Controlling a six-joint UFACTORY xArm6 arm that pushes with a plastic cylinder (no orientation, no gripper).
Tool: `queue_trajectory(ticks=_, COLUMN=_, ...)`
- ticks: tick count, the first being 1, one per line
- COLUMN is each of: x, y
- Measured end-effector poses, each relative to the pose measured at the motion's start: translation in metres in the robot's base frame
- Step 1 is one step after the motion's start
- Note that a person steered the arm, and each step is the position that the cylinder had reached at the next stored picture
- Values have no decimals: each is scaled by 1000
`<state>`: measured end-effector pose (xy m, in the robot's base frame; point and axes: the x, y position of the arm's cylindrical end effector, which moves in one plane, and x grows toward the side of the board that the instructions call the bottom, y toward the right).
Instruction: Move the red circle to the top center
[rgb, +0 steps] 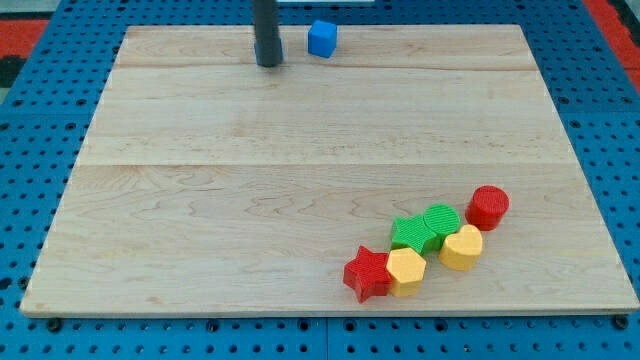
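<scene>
The red circle (489, 206) is a round red block at the view's lower right, at the right end of a cluster of blocks. My tip (268, 63) is at a blue cube near the view's top, a little left of centre, far from the red circle. Another blue cube (322, 39) sits just to the tip's right, a small gap apart.
The cluster runs diagonally down-left from the red circle: a green round-ish block (441, 221), a green block (409, 233), a yellow heart-like block (461, 247), a yellow hexagon (405, 270), a red star (367, 273). The wooden board (200, 200) lies on a blue pegboard.
</scene>
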<state>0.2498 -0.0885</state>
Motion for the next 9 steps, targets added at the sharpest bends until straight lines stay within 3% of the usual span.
queue_trajectory(ticks=1, x=22, y=-4)
queue_trajectory(ticks=2, x=81, y=50)
queue_trajectory(ticks=4, x=191, y=274)
queue_trajectory(ticks=5, x=244, y=357)
queue_trajectory(ticks=6, x=254, y=311)
queue_trajectory(ticks=7, x=184, y=224)
queue_trajectory(ticks=8, x=177, y=316)
queue_trajectory(ticks=9, x=271, y=375)
